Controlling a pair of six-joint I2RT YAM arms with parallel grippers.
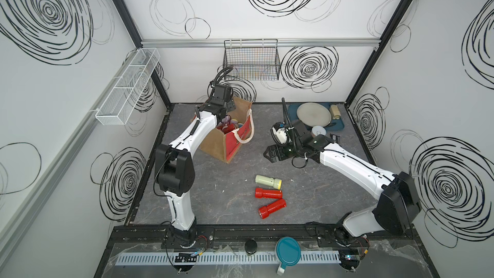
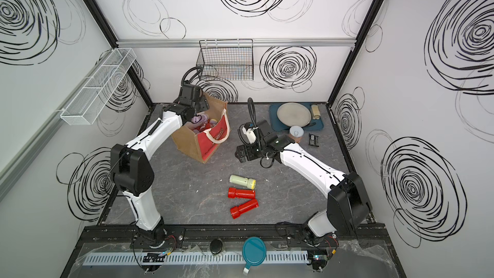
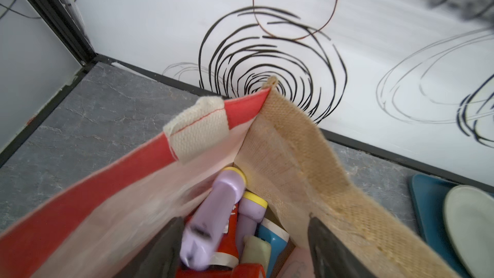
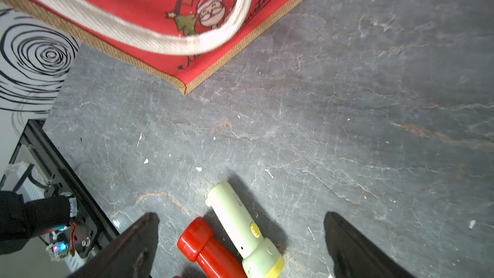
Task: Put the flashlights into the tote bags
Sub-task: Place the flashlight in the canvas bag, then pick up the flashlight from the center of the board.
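One jute bag [image 1: 213, 144] stands open at the far left of the table [image 1: 307, 196], and that's where the action is. Left arm is reaching right over the mouth. The left gripper [image 3: 244, 221] is hanging just inside the rim, jaws spread far wider than the lilac torch [image 3: 211, 217] between them. That torch is smeared with blur and nothing is pinching it, so I'd call it loose and on its way down onto the heap [image 3: 274, 239] of red, lilac, blue and green ones in the bottom. So this is the drop-off step for that one.

Over to the right arm. The right gripper [image 4: 242, 213] is wide open and empty, hovering above the open floor near the bag. The green torch [image 1: 268, 181] lies under its wrist camera, touching the red torch [image 1: 268, 193] alongside it. A second red torch [image 1: 272, 208] lies just beyond, nearer the front edge. All three are flat on the table, well apart from the bag.

What's next, by my read? The right jaws need to come down across the green body. That neighbour sits tight against it, so one finger has little room and could nudge it away.
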